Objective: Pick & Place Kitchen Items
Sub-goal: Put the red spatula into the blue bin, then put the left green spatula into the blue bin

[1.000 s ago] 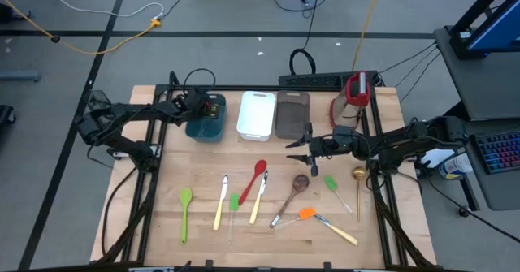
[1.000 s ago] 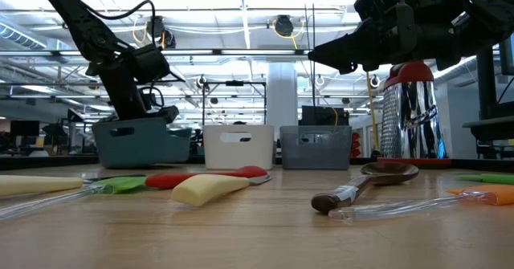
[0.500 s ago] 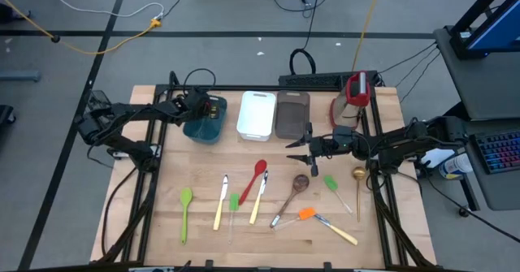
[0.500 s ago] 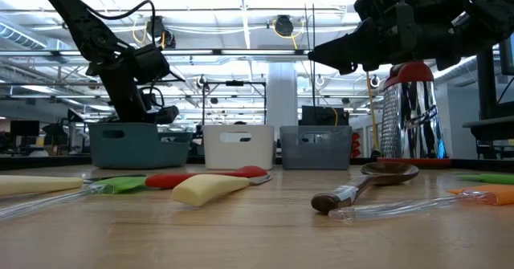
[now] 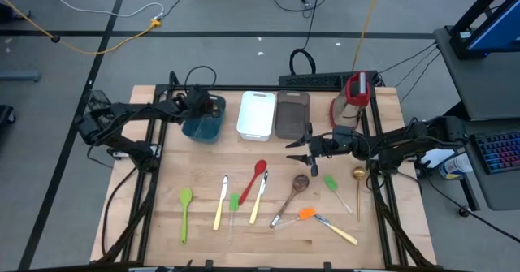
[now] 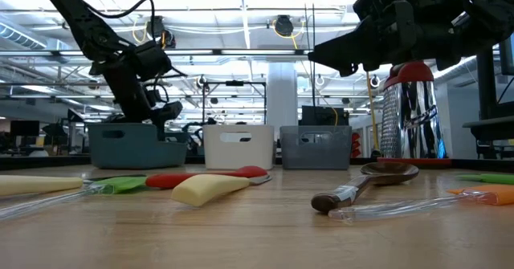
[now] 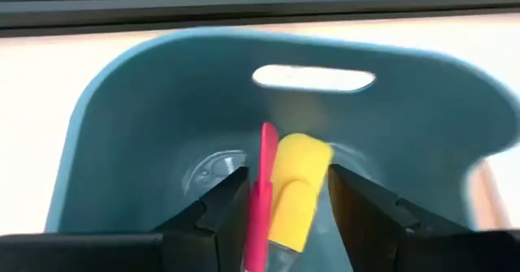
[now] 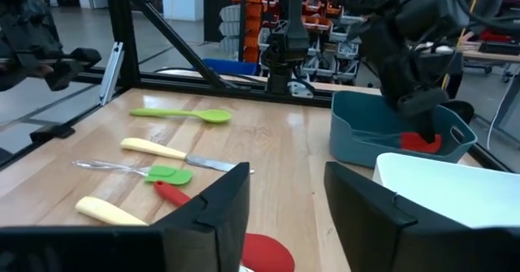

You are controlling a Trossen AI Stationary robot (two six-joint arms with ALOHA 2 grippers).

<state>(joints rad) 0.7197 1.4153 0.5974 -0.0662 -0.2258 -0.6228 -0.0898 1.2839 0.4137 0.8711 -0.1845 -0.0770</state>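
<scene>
My left gripper (image 7: 286,192) hangs open inside the teal tray (image 5: 204,119) at the far left, tipped downward. A yellow spatula (image 7: 296,189) and a red spatula (image 7: 264,183) lie in the tray between its fingers; I cannot tell whether a finger touches them. My right gripper (image 5: 294,148) stands open and level above the table's right middle, with nothing in it. On the wood lie a green spoon (image 5: 185,211), a pale-handled knife (image 5: 220,200), a red spoon (image 5: 254,179), a wooden spoon (image 5: 291,195), an orange spatula (image 5: 325,223) and a gold spoon (image 5: 357,187).
A white tray (image 5: 257,114) and a grey-brown tray (image 5: 292,114) stand beside the teal one along the far edge. A red-and-white grater (image 5: 355,89) stands upright at the far right. A green spatula (image 5: 335,187) lies under my right arm.
My left gripper has opened in the teal tray while staying in place. My right arm has kept still.
</scene>
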